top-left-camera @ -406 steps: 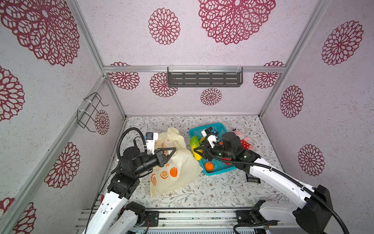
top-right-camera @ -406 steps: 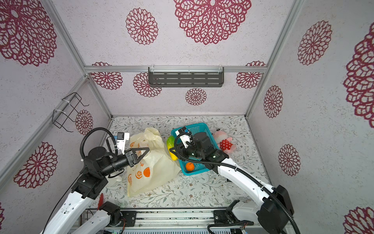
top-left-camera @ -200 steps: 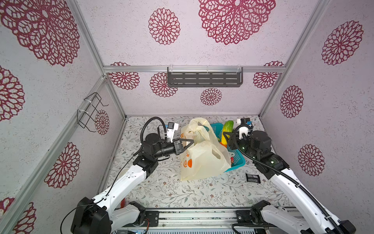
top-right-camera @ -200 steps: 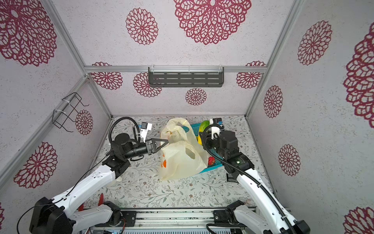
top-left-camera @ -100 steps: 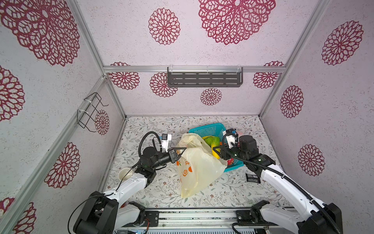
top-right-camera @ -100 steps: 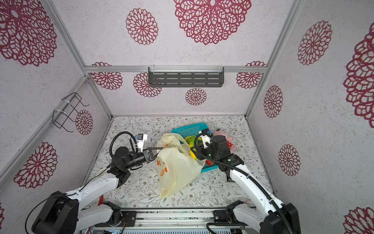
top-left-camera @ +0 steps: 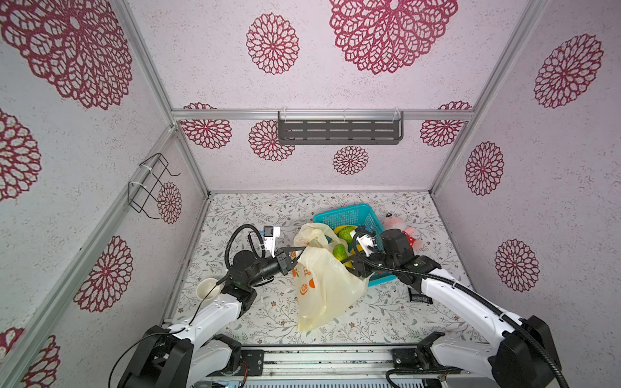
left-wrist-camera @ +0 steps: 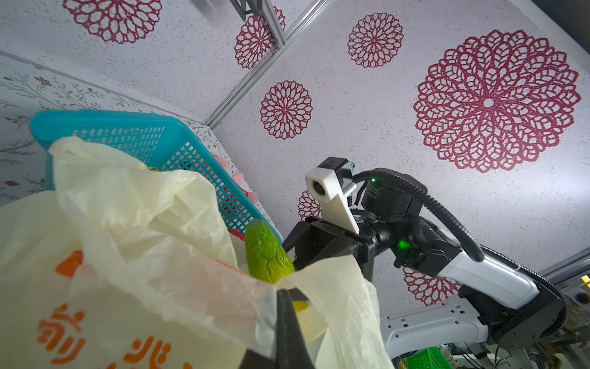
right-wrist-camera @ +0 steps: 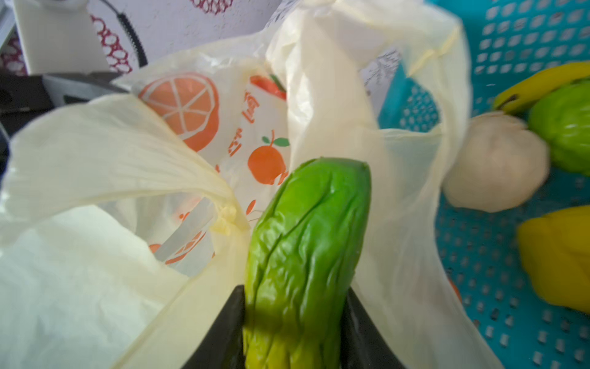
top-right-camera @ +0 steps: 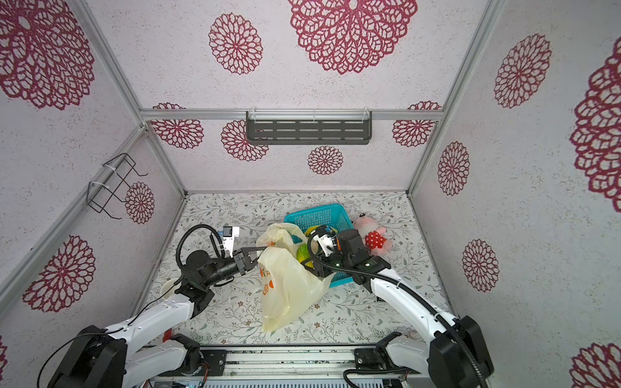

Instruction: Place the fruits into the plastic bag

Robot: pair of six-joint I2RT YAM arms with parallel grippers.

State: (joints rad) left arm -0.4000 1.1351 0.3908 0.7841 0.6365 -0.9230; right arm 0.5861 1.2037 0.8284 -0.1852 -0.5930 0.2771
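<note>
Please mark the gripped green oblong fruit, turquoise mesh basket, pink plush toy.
gripped green oblong fruit (right-wrist-camera: 306, 249): right wrist view, middle.
turquoise mesh basket (left-wrist-camera: 105, 115): left wrist view, rim.
pink plush toy (top-right-camera: 374, 240): in a top view, dress.

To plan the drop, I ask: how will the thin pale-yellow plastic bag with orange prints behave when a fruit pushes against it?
Probably floppy: the thin pale-yellow plastic bag sags in creases from the shut left gripper. Its mouth may fold closed when pushed; loose film drapes beside the wrinkled green oblong fruit.
</note>
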